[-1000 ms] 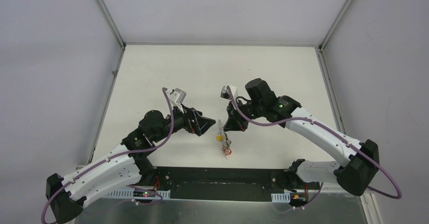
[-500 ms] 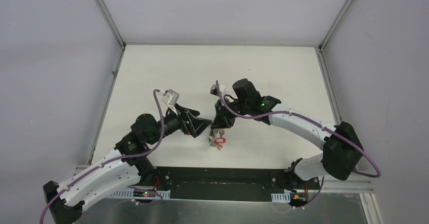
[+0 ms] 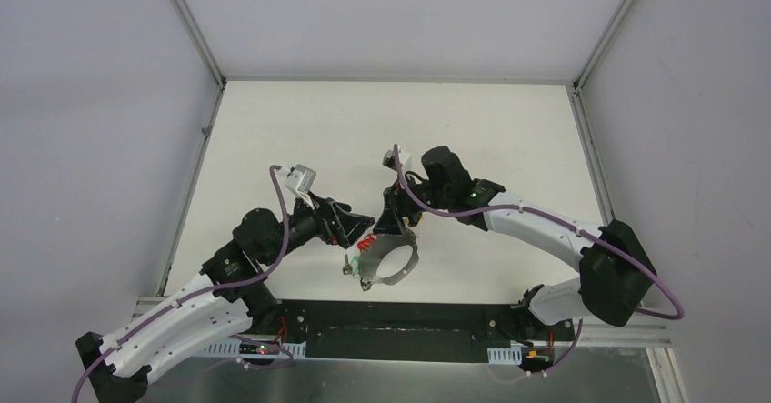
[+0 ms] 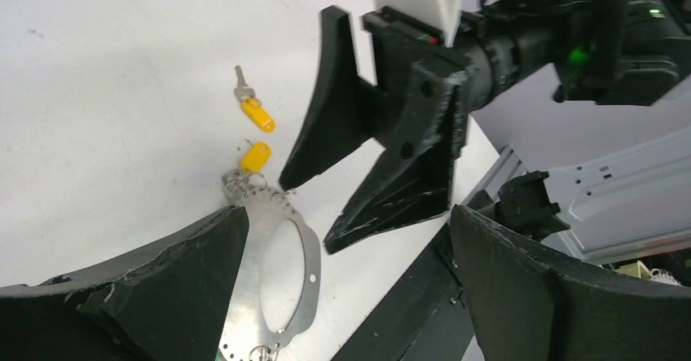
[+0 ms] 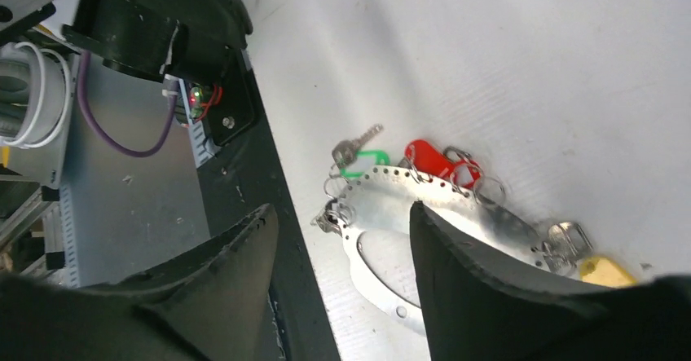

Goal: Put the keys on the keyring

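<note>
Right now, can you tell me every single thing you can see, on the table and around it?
table: one, white, in the middle of the view.
walls: grey, around the table on three sides.
keyring: one, grey metal loop, lying flat near the table's front edge.
yellow-tagged keys: two, silvery; one by the keyring's end, one a little apart.
red-tagged key: one, silvery, at the keyring's outer edge.
green-tagged key: one, silvery, next to the red one.
arms: two, black and white with purple cables, reaching in from the front.
left gripper: one, black, open, beside the keyring.
right gripper: one, black, open, over the keyring.
</note>
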`<act>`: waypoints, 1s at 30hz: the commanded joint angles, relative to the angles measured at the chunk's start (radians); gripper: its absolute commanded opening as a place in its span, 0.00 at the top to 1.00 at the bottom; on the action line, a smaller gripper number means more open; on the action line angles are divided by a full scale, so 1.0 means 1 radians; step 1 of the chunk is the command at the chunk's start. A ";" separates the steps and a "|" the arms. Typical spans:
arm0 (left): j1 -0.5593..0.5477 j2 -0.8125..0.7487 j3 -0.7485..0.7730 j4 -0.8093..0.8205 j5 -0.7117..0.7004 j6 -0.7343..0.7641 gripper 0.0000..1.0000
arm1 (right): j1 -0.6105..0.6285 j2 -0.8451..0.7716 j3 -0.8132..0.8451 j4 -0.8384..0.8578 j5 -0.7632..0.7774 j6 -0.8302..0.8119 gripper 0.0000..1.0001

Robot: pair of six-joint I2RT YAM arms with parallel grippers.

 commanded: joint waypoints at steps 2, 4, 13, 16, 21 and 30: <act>-0.010 0.043 0.001 -0.072 -0.044 -0.038 0.01 | -0.033 -0.124 -0.068 0.044 0.088 0.010 0.33; -0.009 0.080 0.015 -0.125 -0.077 -0.056 0.01 | -0.050 -0.148 -0.097 0.040 0.119 0.033 0.24; -0.009 0.304 0.067 -0.289 -0.090 -0.147 0.01 | -0.154 -0.216 -0.201 -0.023 0.163 0.171 0.20; -0.006 0.358 0.074 -0.312 -0.078 -0.192 0.01 | -0.175 -0.201 -0.195 -0.104 0.212 0.179 0.19; 0.007 0.440 0.081 -0.317 -0.010 -0.237 0.01 | -0.206 -0.173 -0.209 -0.136 0.219 0.181 0.23; 0.169 0.599 0.119 -0.335 0.247 -0.264 0.01 | -0.216 -0.075 -0.165 -0.241 0.242 0.136 0.29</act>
